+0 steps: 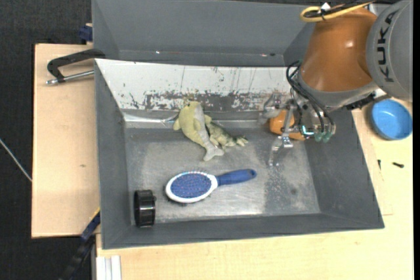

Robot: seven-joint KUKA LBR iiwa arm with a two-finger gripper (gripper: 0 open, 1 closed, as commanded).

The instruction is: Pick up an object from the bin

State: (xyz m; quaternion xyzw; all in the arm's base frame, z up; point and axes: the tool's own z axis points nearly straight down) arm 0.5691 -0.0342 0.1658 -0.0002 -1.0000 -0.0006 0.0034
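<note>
My gripper hangs low over the right part of the bin, close to the back wall. A small orange rounded thing sits right beside it on its far-left side, partly hidden by the gripper; I cannot see whether they touch. A pale yellow-green soft toy animal lies to the gripper's left by the back wall. A blue hairbrush with a white-rimmed oval head lies on the bin floor, its handle end pointing toward the gripper.
A black cylinder stands in the bin's front left corner. The arm with its orange cover comes in over the right rim. Bare floor lies in front of the gripper, toward the front right.
</note>
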